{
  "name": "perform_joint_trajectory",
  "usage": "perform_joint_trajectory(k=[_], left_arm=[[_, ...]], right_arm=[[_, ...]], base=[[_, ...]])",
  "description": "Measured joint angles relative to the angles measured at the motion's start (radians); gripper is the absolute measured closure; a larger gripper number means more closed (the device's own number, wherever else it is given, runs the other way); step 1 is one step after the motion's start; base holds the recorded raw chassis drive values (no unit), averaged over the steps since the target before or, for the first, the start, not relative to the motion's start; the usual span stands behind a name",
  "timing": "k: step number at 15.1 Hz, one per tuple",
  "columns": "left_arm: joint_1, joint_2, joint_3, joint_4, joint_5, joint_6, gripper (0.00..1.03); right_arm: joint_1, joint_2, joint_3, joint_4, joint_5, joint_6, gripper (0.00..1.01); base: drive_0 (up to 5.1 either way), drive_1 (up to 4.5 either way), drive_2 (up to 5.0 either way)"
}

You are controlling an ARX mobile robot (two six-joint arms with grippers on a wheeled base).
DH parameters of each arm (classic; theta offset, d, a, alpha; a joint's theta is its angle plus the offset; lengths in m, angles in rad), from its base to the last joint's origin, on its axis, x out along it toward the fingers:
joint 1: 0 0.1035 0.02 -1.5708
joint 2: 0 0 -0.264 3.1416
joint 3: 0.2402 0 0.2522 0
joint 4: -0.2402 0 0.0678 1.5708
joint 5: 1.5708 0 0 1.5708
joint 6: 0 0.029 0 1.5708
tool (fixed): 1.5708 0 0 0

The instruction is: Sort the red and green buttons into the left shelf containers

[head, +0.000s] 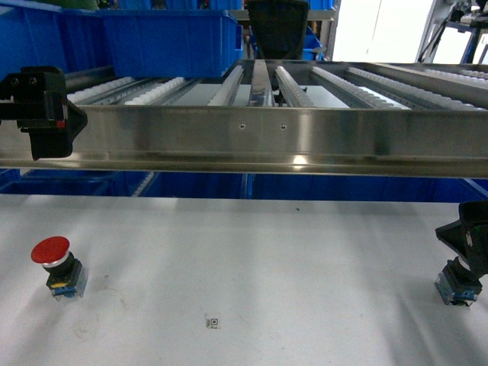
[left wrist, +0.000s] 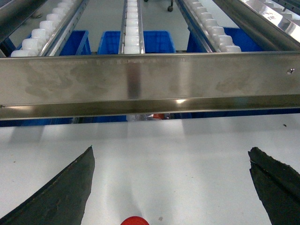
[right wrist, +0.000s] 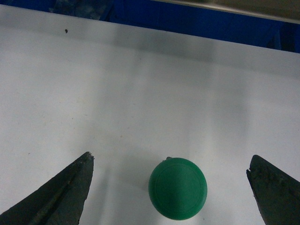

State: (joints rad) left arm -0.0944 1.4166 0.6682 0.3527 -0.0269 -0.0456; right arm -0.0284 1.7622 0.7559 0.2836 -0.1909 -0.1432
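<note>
Red button [head: 55,266] stands upright on white bench [head: 252,267], near-left, cap up, long axis vertical. Green button [right wrist: 178,188] at far-right bench edge, also upright; in head view only its base shows under the right hand [head: 467,242]. R hand released, fingers [right wrist: 56,194] spread wide either side of the green cap, not touching. L hand [left wrist: 171,187] released too, held high at left by the steel rail [head: 252,141], red cap just visible below between its fingers. Big blue bins [head: 160,38] far-left on the roller shelf
</note>
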Motion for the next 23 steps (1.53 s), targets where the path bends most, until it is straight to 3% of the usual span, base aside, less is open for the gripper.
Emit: perform_joint_trajectory(k=[8,18,20,23], left_arm=[[0.000,0.000,0.000,0.000,0.000,0.000,0.05],[0.000,0.000,0.000,0.000,0.000,0.000,0.05],[0.000,0.000,0.000,0.000,0.000,0.000,0.05],[0.000,0.000,0.000,0.000,0.000,0.000,0.05]], right_arm=[[-0.032,0.145,0.053,0.008,0.015,-0.025,0.03],[-0.024,0.242,0.071,0.046,0.008,-0.034,0.03],[-0.024,0.246,0.064,0.058,0.002,-0.034,0.17],[-0.032,0.246,0.009,0.112,0.000,-0.033,0.50]], base=[[0.0,0.00,0.0],[0.0,0.00,0.0],[0.0,0.00,0.0],[0.0,0.00,0.0]])
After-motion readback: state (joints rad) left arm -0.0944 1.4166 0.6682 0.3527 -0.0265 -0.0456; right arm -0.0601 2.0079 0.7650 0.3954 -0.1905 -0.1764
